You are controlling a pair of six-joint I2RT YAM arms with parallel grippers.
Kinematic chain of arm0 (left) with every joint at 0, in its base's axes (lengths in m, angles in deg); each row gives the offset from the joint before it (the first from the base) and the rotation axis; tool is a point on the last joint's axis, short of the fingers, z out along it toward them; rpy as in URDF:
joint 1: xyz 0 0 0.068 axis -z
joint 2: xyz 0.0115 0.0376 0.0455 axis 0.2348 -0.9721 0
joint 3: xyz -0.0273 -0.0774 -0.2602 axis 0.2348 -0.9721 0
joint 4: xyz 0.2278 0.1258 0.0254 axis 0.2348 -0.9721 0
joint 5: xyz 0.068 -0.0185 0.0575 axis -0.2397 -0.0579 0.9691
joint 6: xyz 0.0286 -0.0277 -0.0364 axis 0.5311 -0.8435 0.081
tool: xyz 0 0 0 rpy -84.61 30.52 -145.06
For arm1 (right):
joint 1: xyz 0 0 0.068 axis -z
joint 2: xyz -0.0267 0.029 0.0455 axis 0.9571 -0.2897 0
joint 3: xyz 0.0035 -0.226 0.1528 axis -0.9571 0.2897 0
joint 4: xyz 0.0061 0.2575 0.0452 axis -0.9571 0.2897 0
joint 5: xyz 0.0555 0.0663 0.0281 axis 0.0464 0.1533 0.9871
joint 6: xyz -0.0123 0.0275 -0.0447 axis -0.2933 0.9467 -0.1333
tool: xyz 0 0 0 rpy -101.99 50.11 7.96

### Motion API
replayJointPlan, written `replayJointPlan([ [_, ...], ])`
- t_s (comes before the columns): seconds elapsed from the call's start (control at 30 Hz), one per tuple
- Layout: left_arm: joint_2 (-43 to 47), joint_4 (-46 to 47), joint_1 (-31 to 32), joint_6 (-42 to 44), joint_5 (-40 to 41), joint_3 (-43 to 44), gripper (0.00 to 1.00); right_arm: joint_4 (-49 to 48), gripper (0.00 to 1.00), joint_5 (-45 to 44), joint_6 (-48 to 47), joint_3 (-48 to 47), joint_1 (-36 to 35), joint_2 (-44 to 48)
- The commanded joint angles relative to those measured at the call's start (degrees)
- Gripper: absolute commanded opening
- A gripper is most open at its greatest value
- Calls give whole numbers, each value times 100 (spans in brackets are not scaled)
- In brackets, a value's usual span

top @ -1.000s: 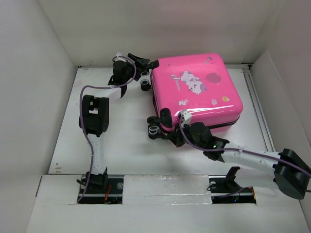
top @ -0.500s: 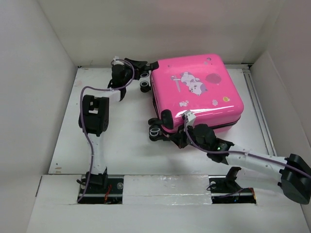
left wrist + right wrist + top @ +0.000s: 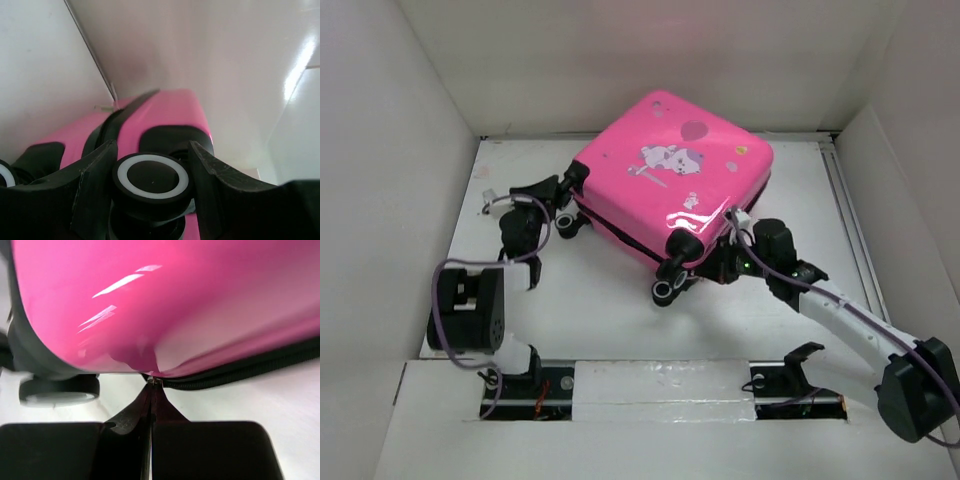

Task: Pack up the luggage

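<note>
The hot-pink luggage (image 3: 670,165) lies closed and skewed on the white table, print side up. My left gripper (image 3: 563,203) is at its left corner, and in the left wrist view it (image 3: 152,175) is shut on a black wheel with a white ring (image 3: 152,176), one finger (image 3: 95,185) pressed against each side. My right gripper (image 3: 712,262) is at the near corner. Seen from the right wrist, it (image 3: 151,385) is shut on the small metal zipper pull (image 3: 153,381) at the black zipper trim (image 3: 240,371), under the pink shell (image 3: 175,300). Another wheel (image 3: 57,390) sits to the left.
White walls enclose the table on the left (image 3: 390,200), back and right (image 3: 910,200). A near-corner wheel (image 3: 668,288) juts toward the arm bases. The mounting rail (image 3: 660,385) runs along the near edge. Bare table (image 3: 600,310) lies in front of the luggage.
The left gripper closed on a wheel and pulled it toward the near left. The luggage swung round, its far corner now at the back wall. The right gripper moved right, still pinching the zipper pull.
</note>
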Motion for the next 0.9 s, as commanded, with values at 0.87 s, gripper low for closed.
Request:
replayJointPlan([
  [0.87,3306,-1401,2596,1344,124,-1477,0,-4731,0,-6941,323,-196,-3901,-2917],
])
